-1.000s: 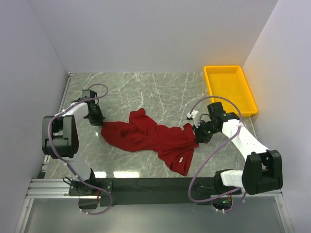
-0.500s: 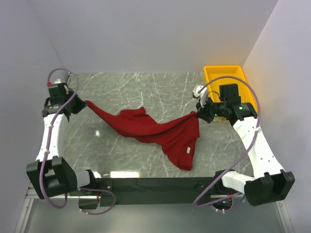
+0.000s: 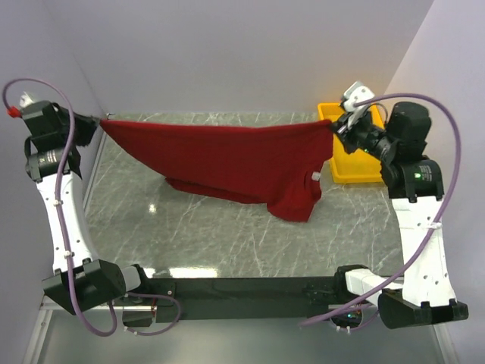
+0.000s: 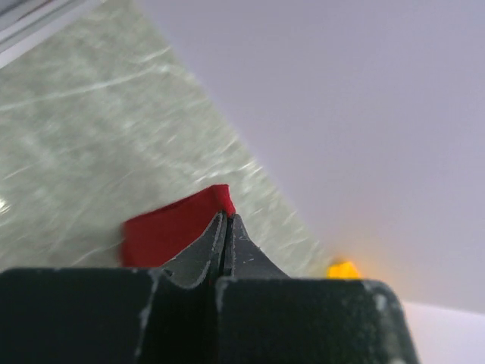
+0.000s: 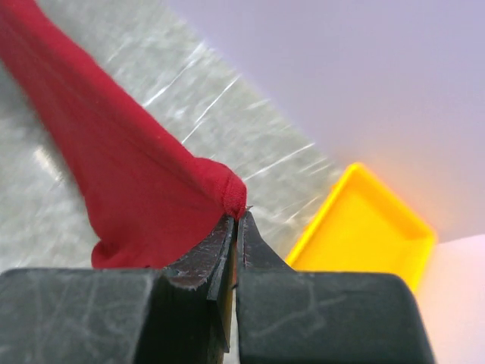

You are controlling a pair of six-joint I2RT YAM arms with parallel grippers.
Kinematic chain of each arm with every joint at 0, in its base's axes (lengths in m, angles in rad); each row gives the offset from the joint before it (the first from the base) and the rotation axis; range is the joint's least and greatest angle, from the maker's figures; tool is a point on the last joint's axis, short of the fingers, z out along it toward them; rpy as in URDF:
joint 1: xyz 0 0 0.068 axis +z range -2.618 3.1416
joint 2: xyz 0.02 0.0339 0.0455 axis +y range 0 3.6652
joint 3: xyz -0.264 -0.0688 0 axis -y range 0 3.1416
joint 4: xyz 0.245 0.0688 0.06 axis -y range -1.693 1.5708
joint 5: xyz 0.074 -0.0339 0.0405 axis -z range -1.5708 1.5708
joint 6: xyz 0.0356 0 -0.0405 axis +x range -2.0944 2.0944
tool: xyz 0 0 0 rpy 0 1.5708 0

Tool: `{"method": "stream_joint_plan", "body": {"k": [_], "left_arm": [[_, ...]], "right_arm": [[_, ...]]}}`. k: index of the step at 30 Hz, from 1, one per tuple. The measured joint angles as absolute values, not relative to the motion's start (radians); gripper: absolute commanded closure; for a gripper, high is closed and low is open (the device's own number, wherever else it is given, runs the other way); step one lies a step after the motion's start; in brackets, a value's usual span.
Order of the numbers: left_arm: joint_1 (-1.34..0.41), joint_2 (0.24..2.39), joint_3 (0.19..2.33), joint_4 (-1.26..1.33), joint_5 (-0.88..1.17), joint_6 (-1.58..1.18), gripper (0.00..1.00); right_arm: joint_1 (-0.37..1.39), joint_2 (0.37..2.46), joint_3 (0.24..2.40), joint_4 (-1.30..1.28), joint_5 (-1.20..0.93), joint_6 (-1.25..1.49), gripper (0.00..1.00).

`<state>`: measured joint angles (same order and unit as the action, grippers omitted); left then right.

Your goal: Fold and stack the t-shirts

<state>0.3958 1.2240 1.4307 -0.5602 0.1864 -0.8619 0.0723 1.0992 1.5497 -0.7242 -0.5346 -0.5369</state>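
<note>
The t-shirt [image 3: 227, 155] has a white tag [image 3: 314, 175] too small to read. Both arms stand high and wide apart. The left gripper [image 3: 97, 120] and right gripper [image 3: 336, 126] each pinch a corner, holding it taut above the table [image 3: 227, 239].

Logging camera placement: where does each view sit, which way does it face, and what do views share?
Top external: above and behind the bases, looking down on the table; both arms show, left gripper and right gripper holding the t-shirt stretched.
Left wrist: looks along its shut fingers at a pinched red corner.
Right wrist: same, with the yellow tray beyond.
Shared: the t-shirt appears in all three.
</note>
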Motion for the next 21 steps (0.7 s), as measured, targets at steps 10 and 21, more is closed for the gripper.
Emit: {"method": "stream_joint_plan", "body": {"k": [10, 21], "left_arm": [[0.396, 1.262, 1.759, -0.512, 0.168, -1.013, 1.00], [0.396, 1.260, 2.059, -0.444, 0.084, -1.065, 0.99]], "right_arm": [[0.028, 1.113, 1.773, -0.613, -0.487, -0.423, 1.00], [0.019, 1.179, 2.160, -0.479, -0.442, -0.268, 1.00]]}}
